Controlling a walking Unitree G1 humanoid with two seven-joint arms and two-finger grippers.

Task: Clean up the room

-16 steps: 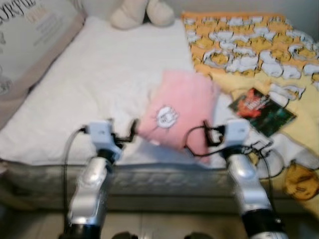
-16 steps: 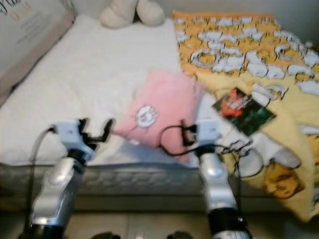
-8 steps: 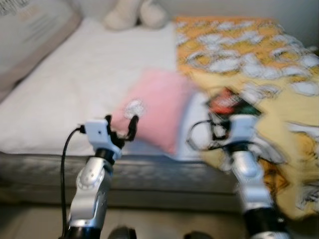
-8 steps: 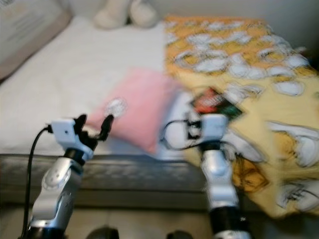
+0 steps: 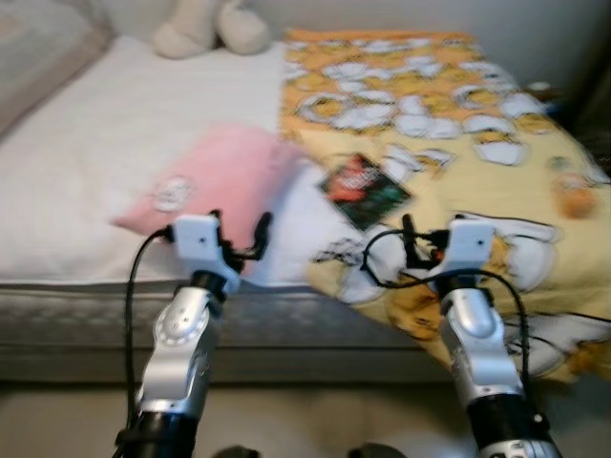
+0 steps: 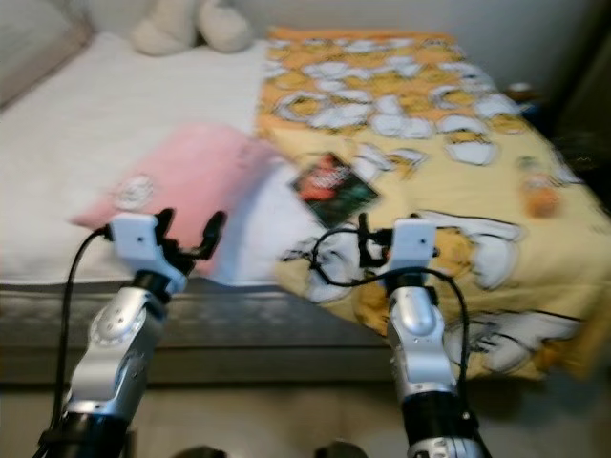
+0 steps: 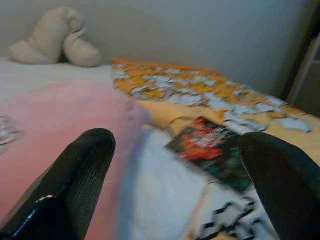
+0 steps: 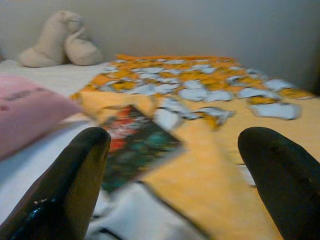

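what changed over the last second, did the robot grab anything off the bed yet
No grab yet. The camera swung right and both grippers rose a little, so the bed scene slid left in view. The left gripper and right gripper stay open and empty at the mattress edge. The pink pillow, book and yellow blanket lie as before.

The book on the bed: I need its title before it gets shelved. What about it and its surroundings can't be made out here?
- Book: cover text blurred in both eye views; its near end blurred in the right wrist view.
- Pink pillow: its motif smeared by blur in the eye views.
- Small orange thing on the blanket: too blurred to identify.
- Plush toy: cut off by the top edge.
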